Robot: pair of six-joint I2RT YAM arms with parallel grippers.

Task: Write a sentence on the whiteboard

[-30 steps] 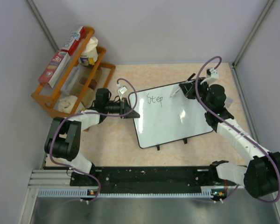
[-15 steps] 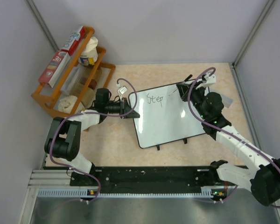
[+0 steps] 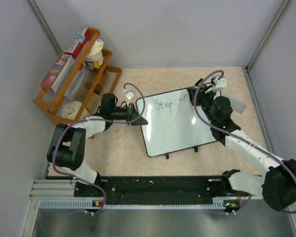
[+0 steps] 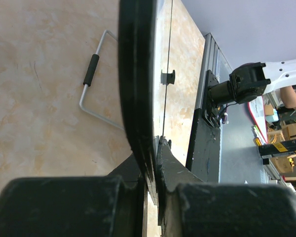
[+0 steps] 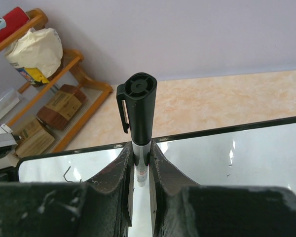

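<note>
1. found the glossy white rectangular whiteboard with a thin black rim [image 3: 175, 123] propped up at a slant about mid-table on the beige marbled table [image 3: 222, 74], turned slightly askew to the table's edges.
2. read one thin dark handwritten word, "step" [image 3: 164, 104], near the board's far left corner.
3. saw the left gripper [image 3: 134, 114] at the board's left edge, jaws pinched almost shut on the black rim; in the left wrist view, saw that rim clamped between the two black fingers [image 4: 64, 207].
4. saw the right gripper [image 3: 193, 95] over the board's far right corner, jaws narrow and clamped on a slim marker pen with a black clip cap [image 5: 139, 111], cap end up toward the wrist camera and the other end pointing down at the board.
5. could not tell whether the pen tip touched the surface.
6. noted two small black clips [image 3: 167, 156] sticking out from the board's near edge.
7. noted an orange wooden rack [image 3: 49, 106] at the table's far left corner, holding red-and-white boxes [image 3: 71, 49] and a crumpled cream bag [image 3: 96, 49].
8. noted a grey bent wire handle with a black sleeve [image 4: 91, 79] propping the board up from behind.
</note>
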